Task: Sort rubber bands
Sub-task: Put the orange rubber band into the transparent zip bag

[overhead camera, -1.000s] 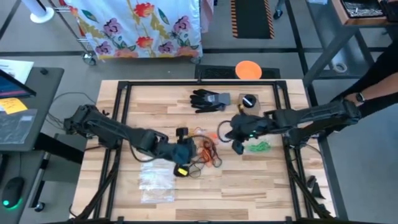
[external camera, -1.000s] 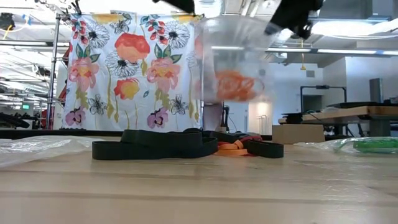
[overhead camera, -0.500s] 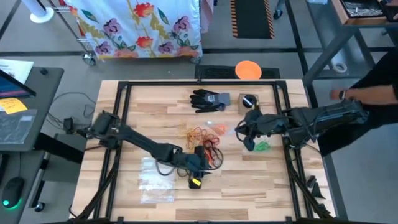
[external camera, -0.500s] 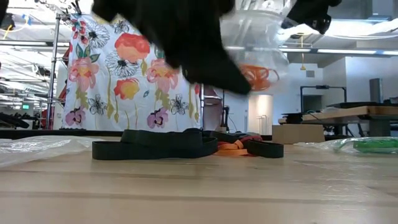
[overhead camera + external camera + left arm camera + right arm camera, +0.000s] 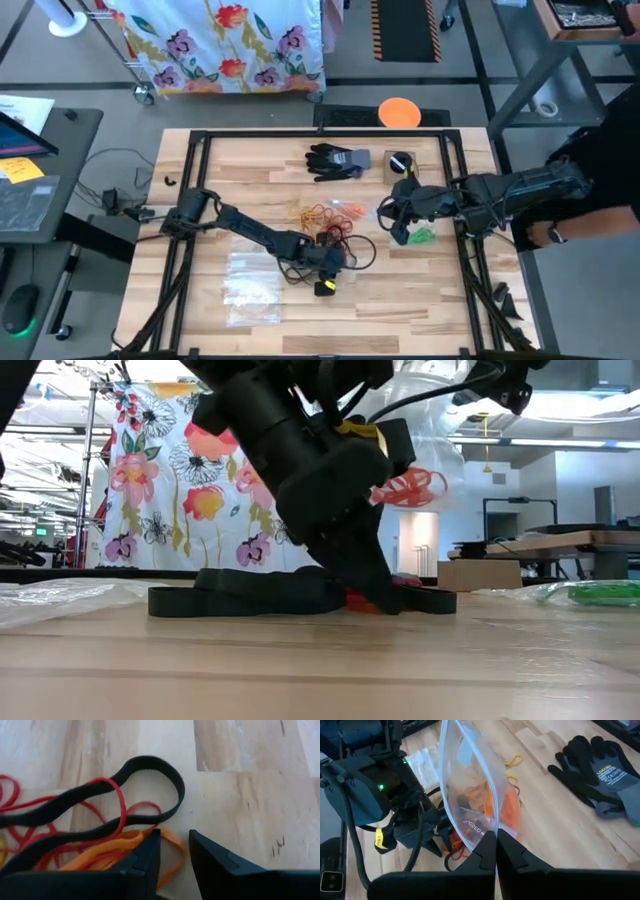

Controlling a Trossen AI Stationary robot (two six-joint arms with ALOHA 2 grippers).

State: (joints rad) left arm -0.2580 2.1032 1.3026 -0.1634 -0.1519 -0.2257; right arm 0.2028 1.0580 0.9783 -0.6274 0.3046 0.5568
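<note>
Your left gripper is down on the table at the near edge of the rubber band pile, fingers a little apart with an orange rubber band lying between the tips; can't tell if it's actually gripped. In that wrist view you can count one wide black band, and several red ones tangled with the orange.

Your right gripper is clamped tight on the edge of one clear plastic bag, held up above the table right of the pile, with orange bands inside it.

Further out: one small heap of green bands under the right arm, two black gloves at the far side, and a stack of empty clear bags near left.
</note>
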